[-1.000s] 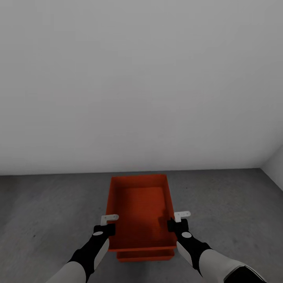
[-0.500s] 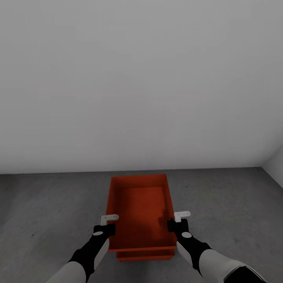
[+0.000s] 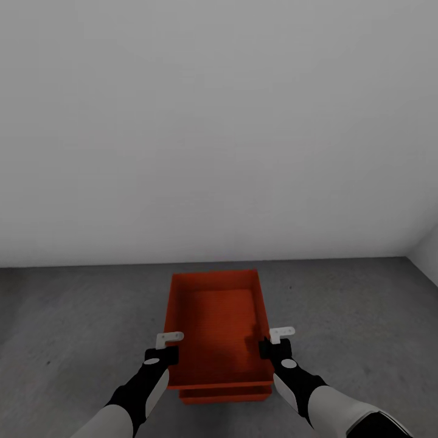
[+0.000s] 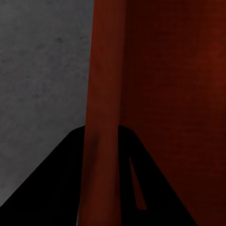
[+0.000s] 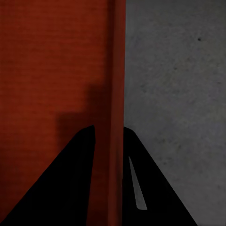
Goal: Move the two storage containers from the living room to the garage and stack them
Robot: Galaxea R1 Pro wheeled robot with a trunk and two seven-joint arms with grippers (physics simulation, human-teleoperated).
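Each gripper straddles a long side wall of the upper container (image 3: 216, 325), one finger inside and one outside: the left gripper (image 3: 163, 355) is closed on the left wall, the right gripper (image 3: 275, 349) on the right wall. The bin's long axis runs straight away from the robot, between both arms, equally near each. Directly beneath, the lower container (image 3: 224, 395) sits on the garage floor (image 3: 73, 328), its near edge peeking out, so the coming move looks like a straight descent
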